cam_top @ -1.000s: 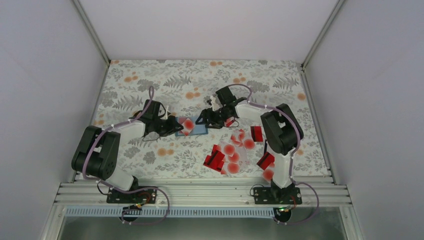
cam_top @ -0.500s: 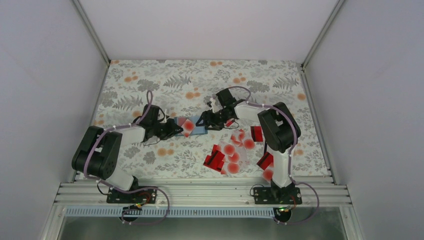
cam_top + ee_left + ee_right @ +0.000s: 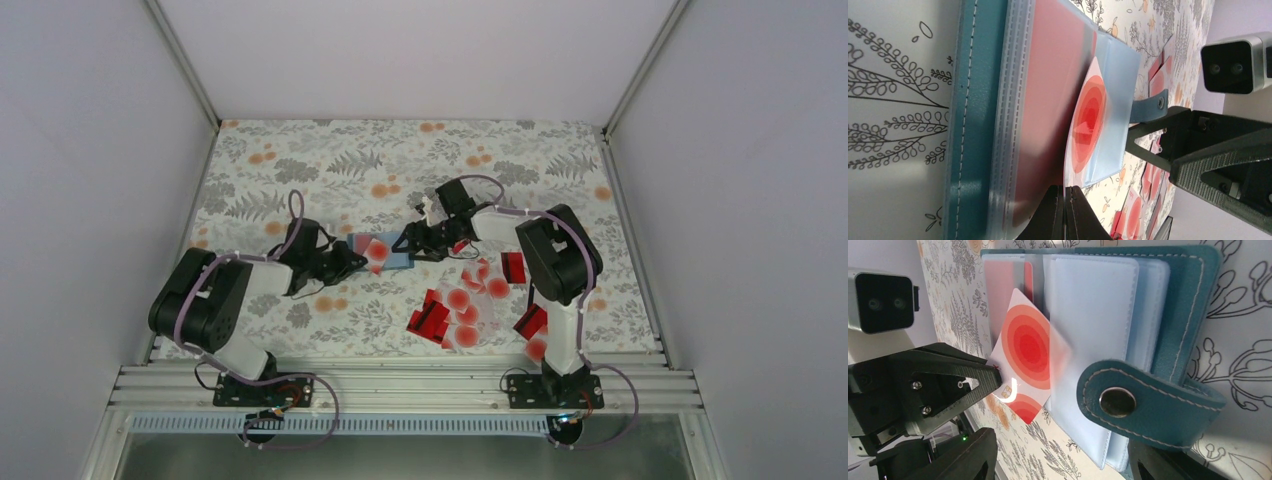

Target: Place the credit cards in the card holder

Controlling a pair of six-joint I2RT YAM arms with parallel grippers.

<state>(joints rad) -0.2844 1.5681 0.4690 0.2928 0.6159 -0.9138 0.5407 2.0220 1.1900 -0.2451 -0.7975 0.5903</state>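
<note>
Tablecloth (image 3: 300, 165) printed with grey leaves and orange blossoms covers the work surface. Left arm (image 3: 215, 300) is folded at the elbow, its forearm lying low and reaching rightward to the middle. Right arm (image 3: 550, 260) stands taller and bends left, with its wrist angled down at the same spot. Between them lies the card holder (image 3: 400, 257), spread open, pale blue sleeves up and its snap strap (image 3: 1143, 402) at the right arm's side. The right gripper (image 3: 411, 244) is spread wide with nothing clamped, its fingers straddling that strap edge. Loose credit cards (image 3: 455, 310) are heaped near the right arm's base. The left gripper (image 3: 1064, 190) is closed tight on a corner of a red-dot card (image 3: 1028, 347), which rests tilted over the holder's sleeves.
</note>
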